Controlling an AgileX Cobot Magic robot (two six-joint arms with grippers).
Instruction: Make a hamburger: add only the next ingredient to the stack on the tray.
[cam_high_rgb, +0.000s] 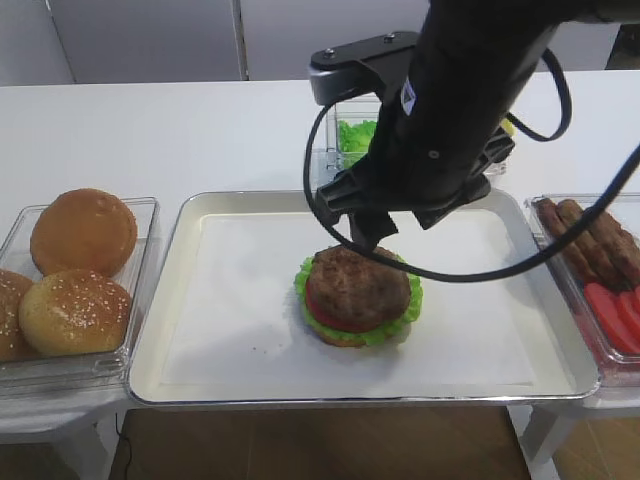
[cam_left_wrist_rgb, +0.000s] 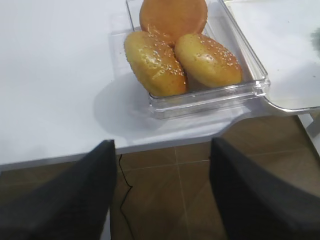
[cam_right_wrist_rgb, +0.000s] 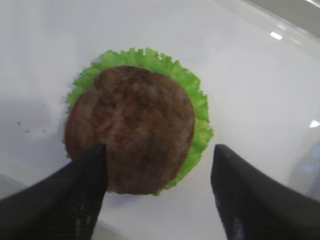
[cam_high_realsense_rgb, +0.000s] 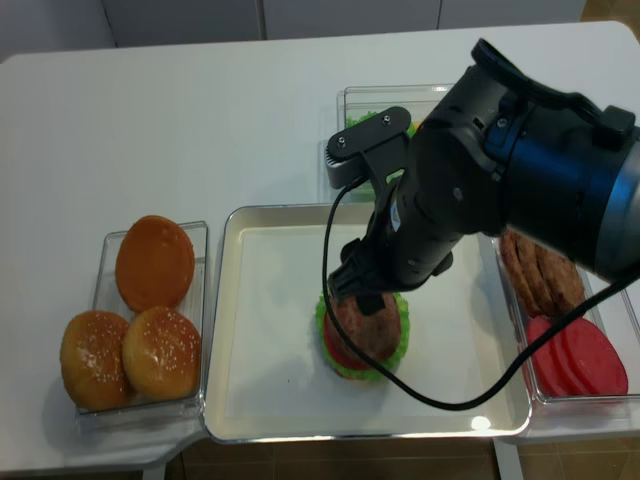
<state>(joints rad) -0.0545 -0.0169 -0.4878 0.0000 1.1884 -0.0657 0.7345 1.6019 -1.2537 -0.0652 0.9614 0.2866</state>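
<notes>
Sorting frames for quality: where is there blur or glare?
Right wrist: patty slightly soft, end effector fingers blurred, glare spots on the tray rim. Left wrist: fingers out of focus, buns sharp. Realsense view: small highlight on tray's near edge.

Bright, even overhead lighting; wrist views softened by blur.
Glare spots are seen on the tray (cam_right_wrist_rgb: 280, 37) rim at upper right of the right wrist view; gripper fingers (cam_right_wrist_rgb: 65, 200) are rendered out of focus along both wrist views' lower edges.
</notes>
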